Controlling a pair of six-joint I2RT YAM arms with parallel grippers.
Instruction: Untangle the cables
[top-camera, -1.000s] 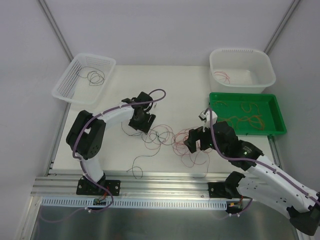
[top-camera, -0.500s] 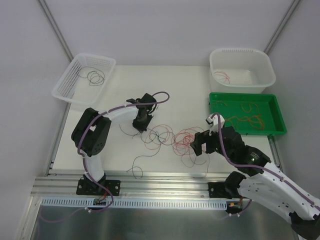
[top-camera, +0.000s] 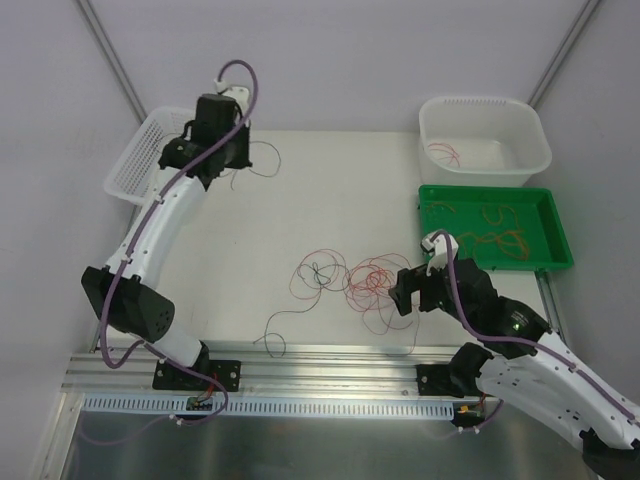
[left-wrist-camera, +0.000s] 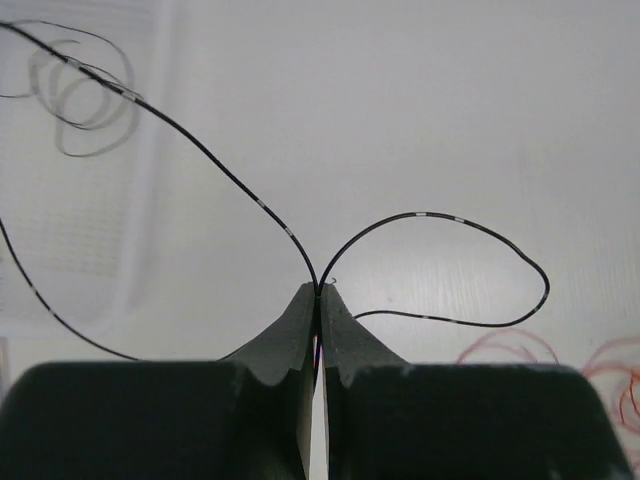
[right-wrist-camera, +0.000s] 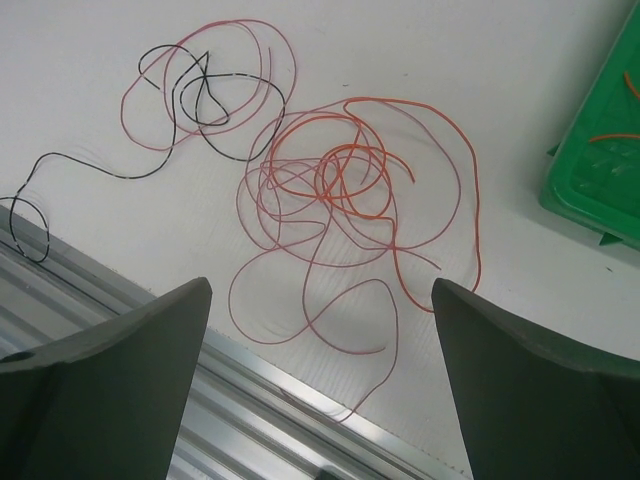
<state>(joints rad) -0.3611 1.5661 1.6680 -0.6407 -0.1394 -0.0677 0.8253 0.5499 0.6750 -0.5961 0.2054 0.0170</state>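
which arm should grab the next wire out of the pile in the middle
Right. The right tool hangs open right by the red and orange tangle, while the left tool is shut on a black wire up by the white basket, away from the pile.

**Black wire pinched at the fingertips**

At lower centre, the left gripper (left-wrist-camera: 318, 292) has its jaws pressed together on a black wire (left-wrist-camera: 440, 215). One end sweeps to the upper left of the frame, over a white basket (left-wrist-camera: 145, 200) holding blurred dark loops (left-wrist-camera: 70, 100). The other curls right and doubles back. Red wires (left-wrist-camera: 505, 334) lie on the white table (left-wrist-camera: 420, 90) at lower right.
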